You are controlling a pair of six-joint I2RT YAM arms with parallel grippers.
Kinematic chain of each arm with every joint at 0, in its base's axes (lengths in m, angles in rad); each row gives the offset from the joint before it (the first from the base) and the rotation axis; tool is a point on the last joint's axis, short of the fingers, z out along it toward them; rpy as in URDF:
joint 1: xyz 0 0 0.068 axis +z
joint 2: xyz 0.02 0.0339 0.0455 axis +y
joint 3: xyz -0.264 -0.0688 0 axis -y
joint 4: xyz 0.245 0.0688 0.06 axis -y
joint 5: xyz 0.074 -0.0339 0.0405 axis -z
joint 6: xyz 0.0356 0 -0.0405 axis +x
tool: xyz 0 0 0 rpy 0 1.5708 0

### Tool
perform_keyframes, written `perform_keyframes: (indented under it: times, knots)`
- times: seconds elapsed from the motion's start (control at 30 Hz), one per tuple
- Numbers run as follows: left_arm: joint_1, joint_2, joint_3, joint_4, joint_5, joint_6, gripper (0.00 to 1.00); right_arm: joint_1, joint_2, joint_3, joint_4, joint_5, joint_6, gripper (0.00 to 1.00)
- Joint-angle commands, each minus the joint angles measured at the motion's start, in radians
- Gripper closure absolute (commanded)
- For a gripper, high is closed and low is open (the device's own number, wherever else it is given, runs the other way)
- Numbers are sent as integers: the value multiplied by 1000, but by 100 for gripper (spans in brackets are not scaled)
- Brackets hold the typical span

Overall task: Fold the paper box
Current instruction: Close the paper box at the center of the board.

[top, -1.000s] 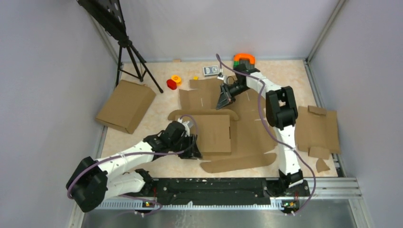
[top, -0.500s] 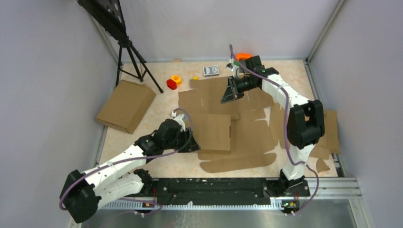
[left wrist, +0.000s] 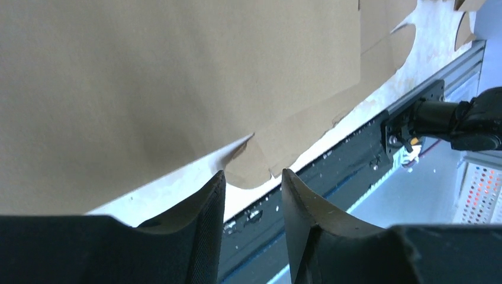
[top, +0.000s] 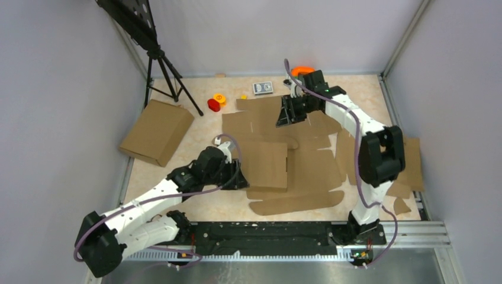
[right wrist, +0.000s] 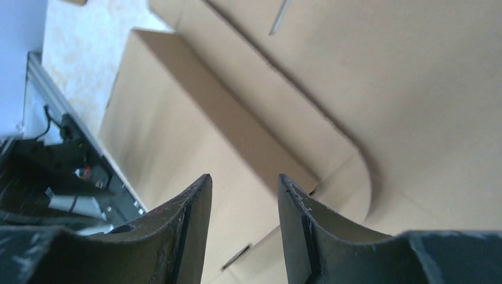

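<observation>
- left gripper (left wrist: pixel 253 174): jaws partly apart, holding nothing; at the left edge of the large brown corrugated die-cut paper box (top: pixel 314 163)
- right gripper (right wrist: pixel 243 177): jaws partly apart, holding nothing; above the box's far flaps

Plain pale grey walls (top: pixel 53 89) are closing in a beige marbled tabletop (top: pixel 195 137) on the left, rear and right. Silver aluminium frame posts (top: pixel 405 35) are running up the two far corners. A black tripod stand (top: pixel 166 74) is standing at the far left corner of the tabletop, carrying a black perforated panel (top: pixel 127 18) that is being cut off by the upper edge of the overhead view. A black rail (top: pixel 266 236) is lying along the near edge, with a dull grey metal sheet (top: pixel 272 273) stretching in front of it. Soft, even light is falling over everything, casting only faint shadows.
</observation>
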Motion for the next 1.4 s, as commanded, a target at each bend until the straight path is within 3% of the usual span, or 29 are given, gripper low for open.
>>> perform_keyframes:
  times: [0.0,0.1,0.3,0.5,0.57,0.63,0.7,1.13,1.37]
  knots:
    - [-1,-45,6,-77,95,-49,59,-41,164,132,-16,-18,-69,53]
    - [-5,-65,-34,-79,147,-78,61,-52,264,218,-53,-82,-116,44]
    - [-28,-52,-75,-70,183,-101,65,-40,502,455,-216,-171,-236,45]
    - [-40,-16,-122,-1,195,-112,71,-37,567,460,-254,-197,-292,47]
    - [-43,7,-142,34,198,-110,78,-37,572,444,-251,-219,-305,48]
    - [-44,31,-166,79,195,-104,94,-38,580,441,-265,-266,-327,49]
    - [-44,52,-178,100,176,-93,100,-35,593,443,-285,-294,-347,49]
    - [-44,101,-210,186,86,-52,100,-24,695,499,-374,-288,-412,52]
    - [-43,137,-182,151,26,-27,100,-23,668,492,-441,-430,-478,86]
